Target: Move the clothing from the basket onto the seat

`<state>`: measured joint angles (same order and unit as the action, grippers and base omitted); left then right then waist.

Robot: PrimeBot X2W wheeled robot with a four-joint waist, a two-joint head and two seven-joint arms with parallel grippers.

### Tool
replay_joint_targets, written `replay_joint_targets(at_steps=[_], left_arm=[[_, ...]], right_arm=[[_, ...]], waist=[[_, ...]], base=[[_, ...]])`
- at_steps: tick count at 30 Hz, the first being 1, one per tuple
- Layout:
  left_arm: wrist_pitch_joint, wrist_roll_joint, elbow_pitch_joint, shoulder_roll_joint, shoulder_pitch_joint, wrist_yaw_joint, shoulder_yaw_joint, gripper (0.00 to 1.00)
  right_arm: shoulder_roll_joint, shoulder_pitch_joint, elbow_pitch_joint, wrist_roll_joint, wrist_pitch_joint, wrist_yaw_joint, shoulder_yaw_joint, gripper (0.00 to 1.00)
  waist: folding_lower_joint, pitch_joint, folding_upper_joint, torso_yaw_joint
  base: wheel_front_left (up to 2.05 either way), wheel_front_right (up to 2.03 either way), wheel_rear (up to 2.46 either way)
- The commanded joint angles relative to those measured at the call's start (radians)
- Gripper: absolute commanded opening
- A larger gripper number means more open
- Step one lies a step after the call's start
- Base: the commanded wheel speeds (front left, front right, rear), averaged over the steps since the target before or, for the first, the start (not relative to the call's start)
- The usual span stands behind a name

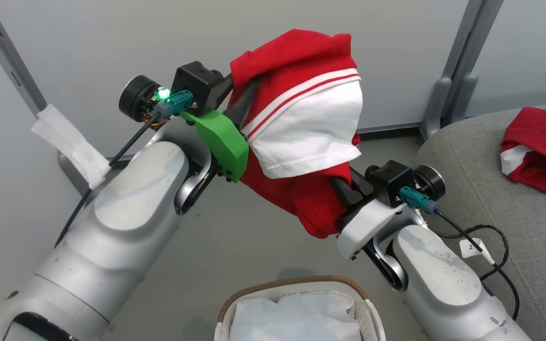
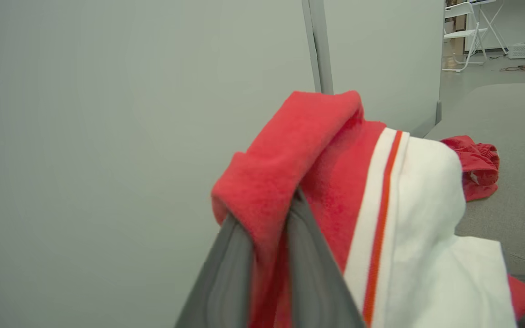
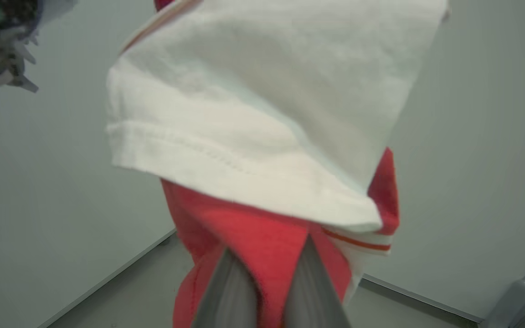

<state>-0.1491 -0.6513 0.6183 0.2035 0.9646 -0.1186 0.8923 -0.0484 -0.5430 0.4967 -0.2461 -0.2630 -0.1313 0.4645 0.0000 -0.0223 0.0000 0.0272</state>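
"How far along are you?"

"One red garment (image 1: 538, 151) lies on the grey seat (image 1: 481, 222). The basket (image 1: 292, 283) is below me."

"And the other piece?"

"The red-and-white jersey (image 1: 301, 118) hangs in the air between my raised arms. My left gripper (image 2: 265, 214) and right gripper (image 3: 267, 248) each pinch it, so it's not yet seated."

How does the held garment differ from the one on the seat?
The left hand and right hand grip the held garment; the second garment lies crumpled on the seat. The held garment shows a broad white panel, the second garment a small white patch. Both are red.
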Motion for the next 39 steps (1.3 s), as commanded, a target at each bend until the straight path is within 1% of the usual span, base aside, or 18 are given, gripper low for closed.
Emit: replay_joint_targets(at_steps=[1,6,11,14,18,23,28,39], left_arm=[[-0.017,-0.008,0.008,0.002,-0.031,0.007,-0.002,1.00],[-0.069,-0.022,0.020,-0.016,-0.109,0.012,-0.002,1.00],[-0.109,-0.029,0.004,-0.032,-0.213,0.030,-0.019,1.00],[-0.117,-0.011,-0.019,-0.041,-0.277,0.037,-0.034,1.00],[-0.116,0.033,-0.083,-0.043,-0.370,0.045,-0.068,1.00],[-0.116,0.087,-0.137,-0.040,-0.469,0.038,-0.109,1.00],[-0.116,0.136,-0.174,-0.049,-0.550,0.029,-0.148,1.00],[-0.115,0.204,-0.197,-0.079,-0.631,0.008,-0.212,1.00]], right_arm=[[-0.004,0.011,-0.015,0.008,-0.003,0.001,-0.010,0.00],[-0.004,0.027,-0.061,0.022,-0.003,0.001,-0.048,0.00],[-0.004,0.045,-0.093,0.038,-0.003,0.001,-0.083,0.00],[-0.004,0.050,-0.106,0.048,-0.003,0.001,-0.102,0.00],[-0.004,0.068,-0.112,0.065,-0.003,0.001,-0.123,0.00],[-0.004,0.083,-0.118,0.075,-0.003,0.001,-0.136,0.00],[-0.004,0.094,-0.124,0.089,-0.003,0.001,-0.157,0.00],[-0.003,0.112,-0.139,0.106,-0.003,0.001,-0.222,0.00]], waist=[[0.0000,0.003,0.0000,-0.005],[0.0000,0.008,0.0000,-0.010],[0.0000,0.011,0.0000,-0.011],[0.0000,0.015,0.0000,-0.011],[0.0000,0.023,0.0000,-0.017],[0.0000,0.032,0.0000,-0.033],[0.0000,0.037,0.0000,-0.046],[0.0000,0.043,0.0000,-0.065]], base=[[0.00,0.00,0.00],[0.00,0.00,0.00],[0.00,0.00,0.00],[0.00,0.00,0.00],[0.00,0.00,0.00],[0.00,0.00,0.00],[0.00,0.00,0.00],[0.00,0.00,0.00]])
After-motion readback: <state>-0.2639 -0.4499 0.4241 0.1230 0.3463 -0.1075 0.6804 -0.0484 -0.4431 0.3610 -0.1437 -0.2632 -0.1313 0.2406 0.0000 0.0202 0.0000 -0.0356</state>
